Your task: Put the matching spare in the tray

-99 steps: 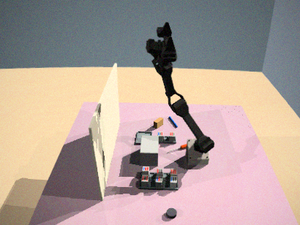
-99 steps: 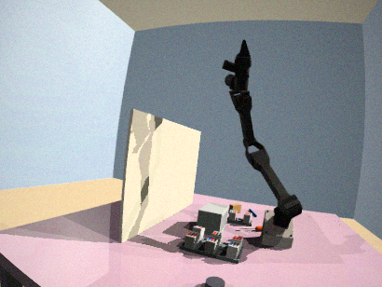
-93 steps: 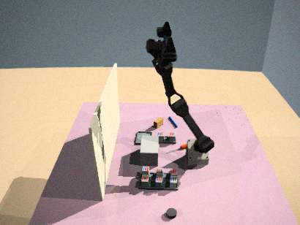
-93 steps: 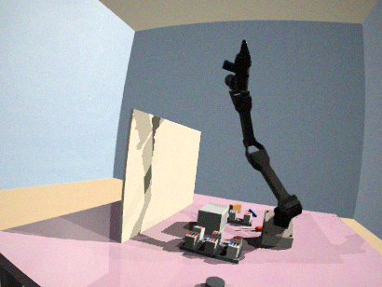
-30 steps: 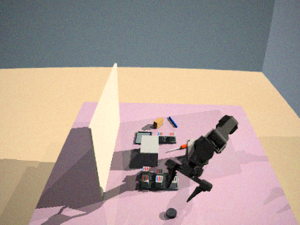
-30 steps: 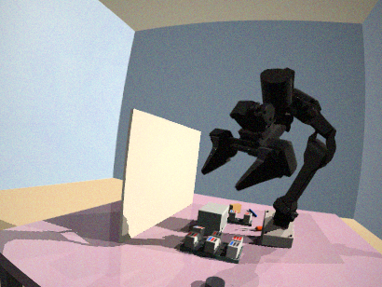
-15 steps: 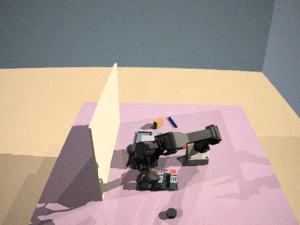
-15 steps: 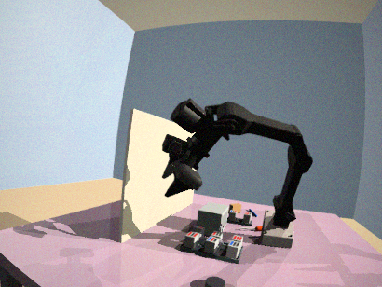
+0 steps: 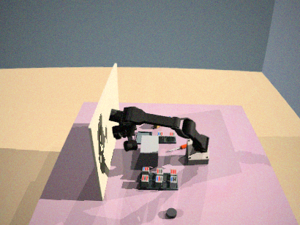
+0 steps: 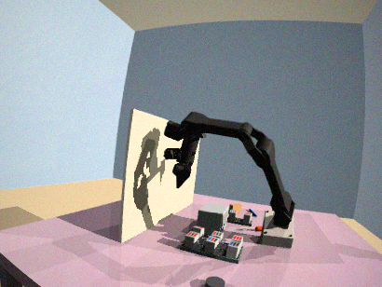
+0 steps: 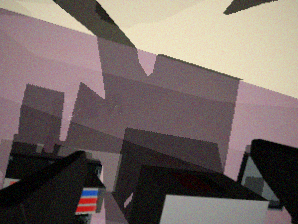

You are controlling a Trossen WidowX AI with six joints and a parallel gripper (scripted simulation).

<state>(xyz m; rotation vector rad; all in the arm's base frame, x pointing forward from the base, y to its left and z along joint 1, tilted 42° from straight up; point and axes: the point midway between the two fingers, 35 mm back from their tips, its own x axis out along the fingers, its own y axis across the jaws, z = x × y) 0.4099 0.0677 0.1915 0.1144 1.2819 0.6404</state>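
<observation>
My gripper (image 9: 125, 140) (image 10: 180, 175) (image 11: 169, 153) is open and empty, high between the pale upright panel and the grey box. The grey box (image 9: 149, 144) (image 10: 212, 217) (image 11: 215, 211) stands mid-table; in the wrist view its shaded side shows faint dark red marks, too dim to read. The front board (image 9: 158, 188) (image 10: 211, 254) carries several grey units with red and blue stripes; one striped label (image 11: 87, 201) shows beside the left finger. The tray (image 9: 144, 136) lies behind the box, beside two striped units (image 9: 160, 134) (image 9: 172, 134). Exact codes are too small to read.
The pale panel (image 9: 107, 120) (image 10: 130, 186) stands upright at the left, with the arm's shadow on it. A screwdriver with a red handle (image 9: 184, 146) (image 10: 259, 228) lies near the arm's base. A black disc (image 9: 171, 212) (image 10: 214, 282) lies at the front. An orange block (image 10: 236, 208) is at the back.
</observation>
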